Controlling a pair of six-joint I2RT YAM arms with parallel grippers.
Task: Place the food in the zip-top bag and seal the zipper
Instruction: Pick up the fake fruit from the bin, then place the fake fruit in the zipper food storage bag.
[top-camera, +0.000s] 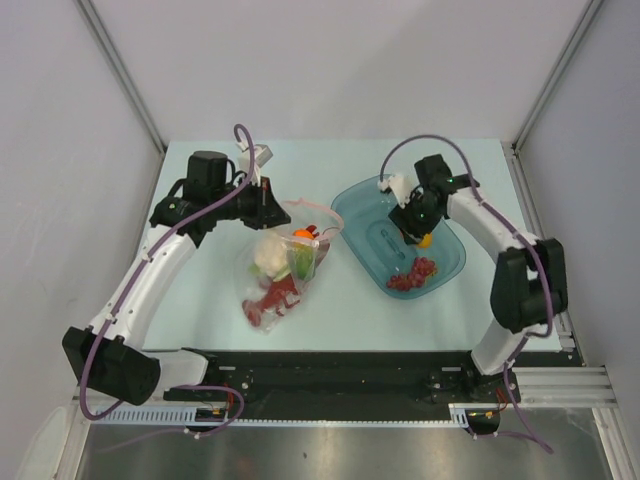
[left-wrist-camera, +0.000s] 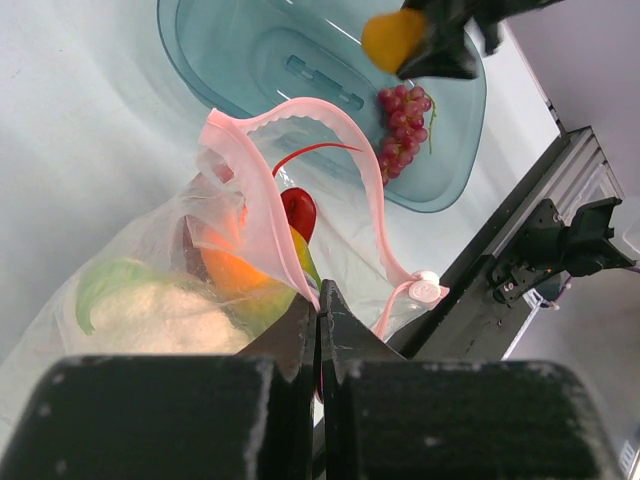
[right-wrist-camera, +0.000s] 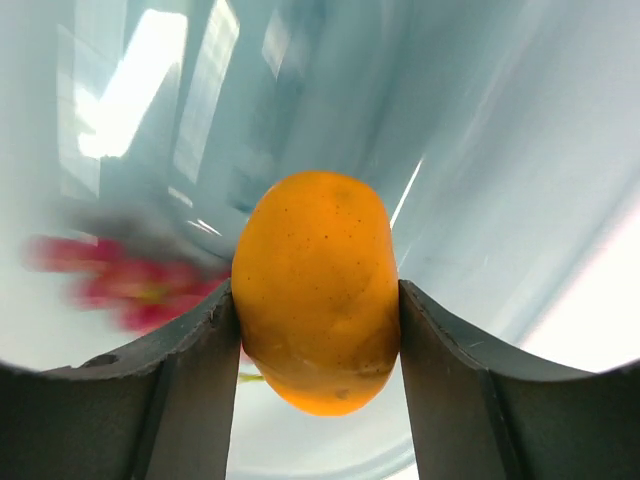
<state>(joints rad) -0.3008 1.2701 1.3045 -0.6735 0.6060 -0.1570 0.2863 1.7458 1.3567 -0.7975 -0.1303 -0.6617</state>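
My left arm (top-camera: 150, 278) arcs from its base up and inward, and its left gripper (left-wrist-camera: 318, 325) has both fingers pressed together on the zipper strip (left-wrist-camera: 262, 190). My right arm (top-camera: 486, 222) folds sharply at the elbow. Its right gripper (right-wrist-camera: 316, 300) points downward, fingers clamped on either side of the yellow-orange fruit (right-wrist-camera: 315, 250).

Bright and even from above in the top view, with only faint, soft shadows under the arms on the pale table (top-camera: 350, 310). Sharp all over there. White streaks of glare at the upper left of the right wrist view, on the blue bowl (right-wrist-camera: 480, 150). Sharp orange fruit (right-wrist-camera: 316, 290) in the middle, smeared red clump (right-wrist-camera: 120, 285) at the left, bent edges. Soft glow through the bag (left-wrist-camera: 150, 270) in the left wrist view; blurry dark fingers (left-wrist-camera: 280, 360) along the bottom.
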